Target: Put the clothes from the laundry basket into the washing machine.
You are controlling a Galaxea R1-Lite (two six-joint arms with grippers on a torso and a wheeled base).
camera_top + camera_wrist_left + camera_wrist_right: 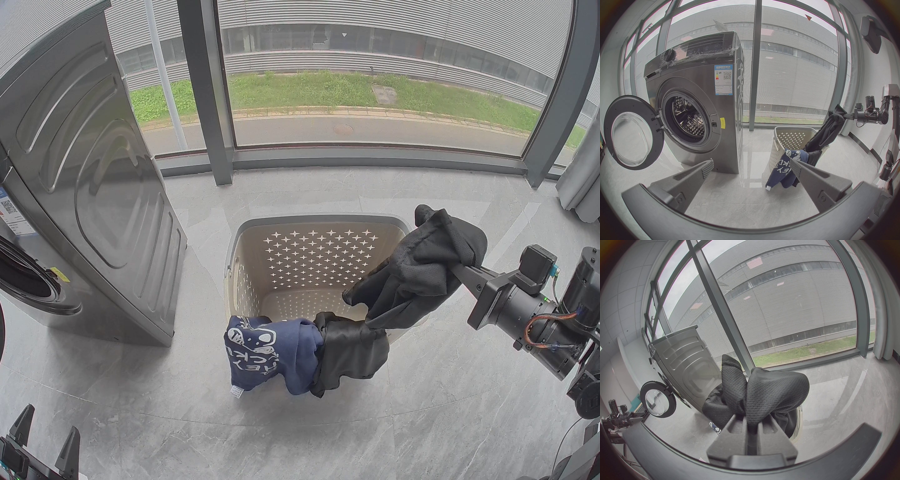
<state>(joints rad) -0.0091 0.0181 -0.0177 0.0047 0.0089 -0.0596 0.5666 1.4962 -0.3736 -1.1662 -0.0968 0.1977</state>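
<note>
A beige laundry basket point(315, 250) stands on the floor in front of me. My right gripper point(455, 267) is shut on a black garment point(415, 269), held up above the basket's right rim, and its tail trails over the front rim. A navy printed garment point(265, 350) also drapes over the front rim. In the right wrist view the black garment point(762, 393) is bunched between the fingers point(776, 435). The washing machine point(703, 103) stands to the left with its round door point(631, 132) swung open. My left gripper point(751, 167) stays low at the near left, open and holding nothing.
Large windows point(375, 75) run behind the basket, with a grey frame post point(209, 94) between machine and basket. A pale curtain point(581, 181) hangs at the far right. Bare tiled floor point(250, 431) lies between me and the basket.
</note>
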